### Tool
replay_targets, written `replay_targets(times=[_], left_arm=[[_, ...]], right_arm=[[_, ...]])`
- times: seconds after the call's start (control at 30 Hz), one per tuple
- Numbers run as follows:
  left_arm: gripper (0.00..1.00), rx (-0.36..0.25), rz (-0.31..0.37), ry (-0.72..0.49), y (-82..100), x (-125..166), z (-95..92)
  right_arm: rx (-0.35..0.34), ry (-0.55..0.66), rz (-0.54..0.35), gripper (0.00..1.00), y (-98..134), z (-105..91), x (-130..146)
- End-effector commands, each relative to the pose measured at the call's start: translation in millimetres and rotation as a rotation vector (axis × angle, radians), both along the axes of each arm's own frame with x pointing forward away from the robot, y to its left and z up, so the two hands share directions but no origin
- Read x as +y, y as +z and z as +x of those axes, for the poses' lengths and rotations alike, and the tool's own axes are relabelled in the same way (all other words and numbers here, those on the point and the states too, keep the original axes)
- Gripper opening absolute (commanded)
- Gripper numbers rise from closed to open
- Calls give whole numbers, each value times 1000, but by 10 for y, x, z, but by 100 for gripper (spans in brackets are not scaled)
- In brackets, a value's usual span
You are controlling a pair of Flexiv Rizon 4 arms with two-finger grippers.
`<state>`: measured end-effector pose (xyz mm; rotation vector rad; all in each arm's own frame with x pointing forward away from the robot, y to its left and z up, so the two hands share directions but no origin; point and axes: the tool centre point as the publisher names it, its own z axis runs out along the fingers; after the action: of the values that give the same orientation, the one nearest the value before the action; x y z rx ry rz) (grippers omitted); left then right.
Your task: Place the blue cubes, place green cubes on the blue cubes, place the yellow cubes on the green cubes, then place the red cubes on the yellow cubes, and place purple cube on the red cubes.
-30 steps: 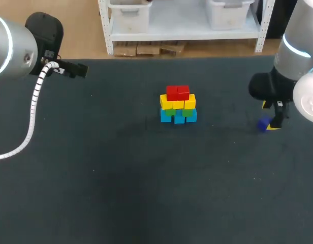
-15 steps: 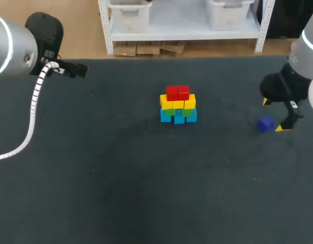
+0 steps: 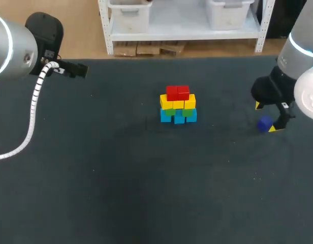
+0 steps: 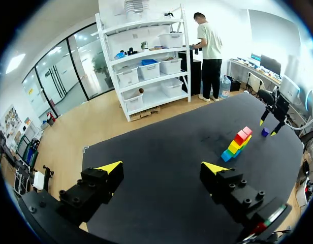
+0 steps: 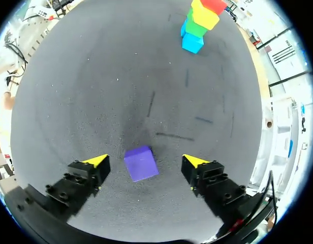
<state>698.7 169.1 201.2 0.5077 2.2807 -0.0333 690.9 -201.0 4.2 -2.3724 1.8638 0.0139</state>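
The stack (image 3: pixel 178 104) stands mid-table: blue cubes at the bottom, green above, then yellow, with two red cubes on top. It also shows far ahead in the left wrist view as the stack (image 4: pixel 237 144) and ahead of the right gripper as the stack (image 5: pixel 199 20). A purple cube (image 3: pixel 264 123) lies on the mat at the right. My right gripper (image 3: pixel 265 117) straddles it. In the right wrist view the purple cube (image 5: pixel 141 163) sits between the open fingers of the right gripper (image 5: pixel 145 160), with a gap on each side. My left gripper (image 4: pixel 162 167) hangs open and empty, high over the table's far left.
My left arm (image 3: pixel 14 46) with its white cable stays at the back left corner. The dark mat (image 3: pixel 121 178) covers the table around the stack. Faint scuff lines (image 5: pixel 171 136) mark the mat ahead of the purple cube.
The right gripper swung out to the right of the purple cube, then came back left and now straddles it. The cube and the left arm stayed where they were.
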Motion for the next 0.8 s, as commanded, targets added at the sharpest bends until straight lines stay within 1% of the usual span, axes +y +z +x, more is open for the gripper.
replay_targets(times=[0.03,0.1,0.17,0.33,0.37,0.4,0.43,0.6,0.67,0.73,0.8], left_arm=[[100,2,-4,-7,1,17,8],[100,2,-4,-7,1,17,8],[100,2,-4,-7,1,17,8],[100,2,-4,-7,1,17,8],[100,2,-4,-7,1,17,8],[100,2,-4,-7,1,17,8],[100,2,-4,-7,1,17,8],[100,2,-4,-7,1,17,8],[100,2,-4,-7,1,17,8],[100,2,-4,-7,1,17,8],[100,2,-4,-7,1,17,8]], right_arm=[[4,0,-17,47,-14,22,-11],[4,-5,-27,45,-28,24,-23],[6,-4,-27,38,-35,25,-28],[10,2,-24,33,-50,14,-19],[11,5,-24,24,-55,11,-14],[11,7,-25,9,-60,11,-12],[12,8,-26,0,-61,11,-11],[24,-18,-18,0,-59,17,-7],[33,-60,-37,0,-47,31,-4],[40,-103,-38,0,-15,47,14],[48,-184,-58,0,57,67,51]])
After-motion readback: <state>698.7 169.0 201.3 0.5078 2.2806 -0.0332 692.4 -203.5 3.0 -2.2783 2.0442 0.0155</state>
